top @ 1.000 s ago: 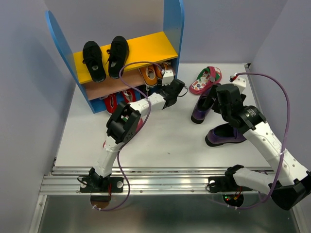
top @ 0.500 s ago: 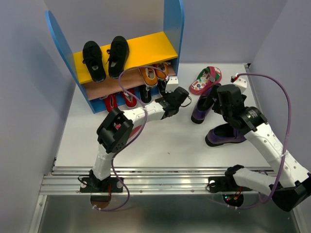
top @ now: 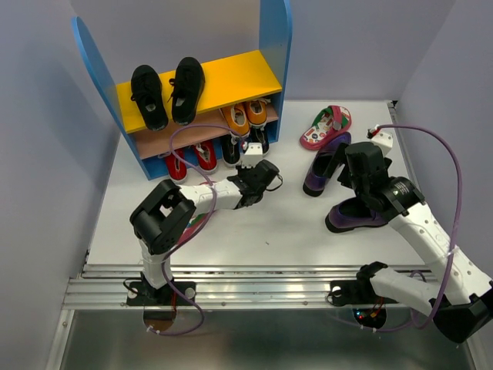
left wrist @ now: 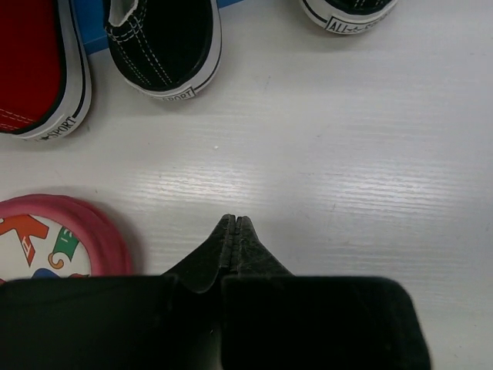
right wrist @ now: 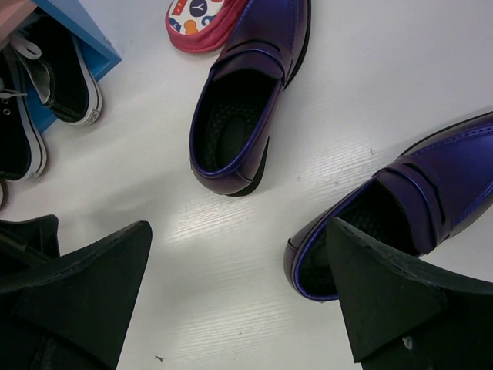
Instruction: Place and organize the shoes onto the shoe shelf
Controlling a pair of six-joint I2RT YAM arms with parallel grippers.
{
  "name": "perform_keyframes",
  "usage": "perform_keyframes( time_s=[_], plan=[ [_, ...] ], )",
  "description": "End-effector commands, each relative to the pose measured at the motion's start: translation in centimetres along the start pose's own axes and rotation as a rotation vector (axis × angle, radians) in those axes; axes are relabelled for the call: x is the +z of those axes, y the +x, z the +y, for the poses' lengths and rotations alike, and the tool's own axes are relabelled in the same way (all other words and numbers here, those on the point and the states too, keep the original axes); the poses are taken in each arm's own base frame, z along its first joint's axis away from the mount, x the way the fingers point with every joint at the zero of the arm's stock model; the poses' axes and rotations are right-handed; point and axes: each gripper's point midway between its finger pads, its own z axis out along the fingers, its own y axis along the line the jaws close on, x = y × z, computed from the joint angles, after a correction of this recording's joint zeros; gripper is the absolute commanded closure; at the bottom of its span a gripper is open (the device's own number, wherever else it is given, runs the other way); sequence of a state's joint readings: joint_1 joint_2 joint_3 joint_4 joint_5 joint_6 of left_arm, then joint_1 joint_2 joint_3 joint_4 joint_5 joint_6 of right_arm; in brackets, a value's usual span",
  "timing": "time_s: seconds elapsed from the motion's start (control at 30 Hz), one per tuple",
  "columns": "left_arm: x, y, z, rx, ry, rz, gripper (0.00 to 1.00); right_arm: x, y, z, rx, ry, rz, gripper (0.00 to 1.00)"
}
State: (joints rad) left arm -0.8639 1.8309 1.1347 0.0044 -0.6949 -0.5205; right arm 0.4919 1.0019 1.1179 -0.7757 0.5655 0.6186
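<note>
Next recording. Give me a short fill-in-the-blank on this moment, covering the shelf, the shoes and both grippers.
1. The black sneakers stand on the ___ top board of the shoe shelf.
2. The left gripper has its jaws ___ and holds nothing.
3. The right gripper, jaws open, hangs above two ___ loafers.
4. A ___ flip-flop lies beside the far loafer.

Missing words: yellow; shut; purple; pink.

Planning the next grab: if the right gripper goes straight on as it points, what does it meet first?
Most likely the dark purple loafer centred ahead of the open right gripper, heel end first; depth is unclear.
</note>
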Motion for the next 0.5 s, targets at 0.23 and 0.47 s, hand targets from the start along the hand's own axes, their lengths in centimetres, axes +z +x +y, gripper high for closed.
perform_keyframes(
  time_s=[0.23, 0.47],
  plan=[
    [3.7, -2.7, 2.7, -0.002, -0.04, -0.105, 1.0, -0.5, -1.2, 0.2, 0.036, -0.023, -0.046, 0.0],
    [6.4, -3.2, 3.2, 0.03, -0.052, -0.134, 1.0, -0.7, -1.2, 0.1, 0.046, -0.02, -0.04, 0.0]
  ],
)
